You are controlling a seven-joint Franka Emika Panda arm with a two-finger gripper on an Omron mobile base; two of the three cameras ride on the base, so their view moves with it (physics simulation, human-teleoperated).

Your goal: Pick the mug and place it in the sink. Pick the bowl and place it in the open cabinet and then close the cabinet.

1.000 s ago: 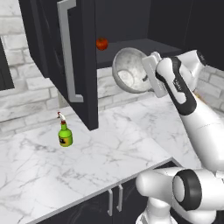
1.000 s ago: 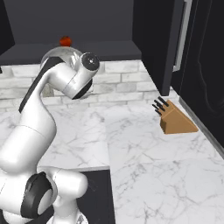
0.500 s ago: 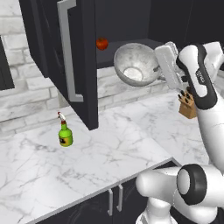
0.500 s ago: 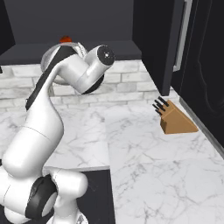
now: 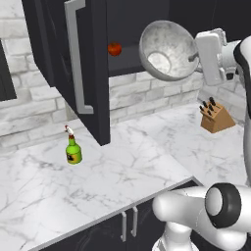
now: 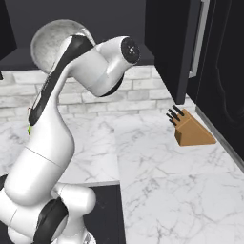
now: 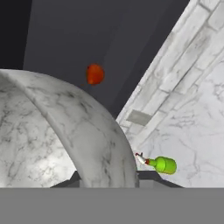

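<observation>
Wide round speckled grey-white stone bowl (image 5: 166, 49) held aloft, tipped on side, mouth facing camera in left base view, in front of open tall black wall cabinet (image 5: 90, 73), level with its shelf. Two-finger gripper (image 5: 196, 56) clamped narrow on bowl rim. Small red round fruit (image 5: 114, 48) on cabinet shelf, left of bowl. Green bottle (image 5: 73, 150) on white marble counter (image 5: 147, 152) below cabinet door. Wooden knife block (image 5: 215, 117) on counter, below gripper.

bowl (image 5: 166, 49): we see it speckled grey-white, tipped on its side in mid-air, its mouth facing away from the cabinet
cabinet (image 5: 95, 68): we see it black, door swung open, silver bar handle
</observation>
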